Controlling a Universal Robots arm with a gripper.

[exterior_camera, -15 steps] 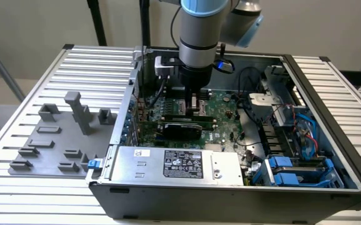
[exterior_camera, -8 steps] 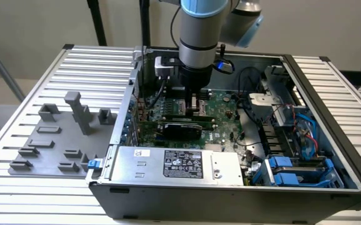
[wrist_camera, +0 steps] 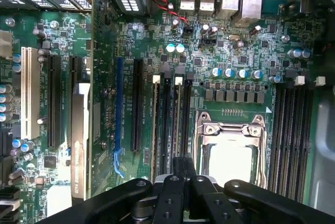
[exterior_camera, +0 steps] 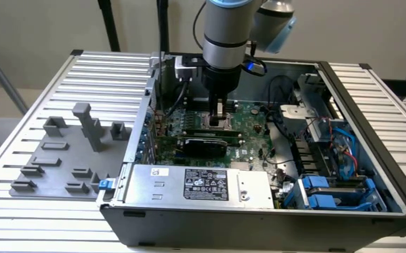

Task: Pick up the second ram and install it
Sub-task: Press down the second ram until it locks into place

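Note:
My gripper (exterior_camera: 219, 116) reaches down into the open computer case (exterior_camera: 371, 105) and is shut, its black fingertips pressed together with nothing visible between them. In the wrist view the gripper (wrist_camera: 184, 162) hangs over the bank of memory slots (wrist_camera: 170, 119) with white end clips, right beside the metal CPU socket (wrist_camera: 230, 150) on the green motherboard (wrist_camera: 235, 41). The second ram is hidden: I cannot pick it out from the dark slots, and what lies under the fingertips is covered.
A grey plastic fixture (exterior_camera: 69, 153) with upright blocks lies on the ribbed table at the exterior view's left. The power supply (exterior_camera: 196, 184) fills the case's front, and blue drive bays (exterior_camera: 329, 192) and cables crowd its right side. More memory slots (wrist_camera: 293, 130) flank the socket's other side.

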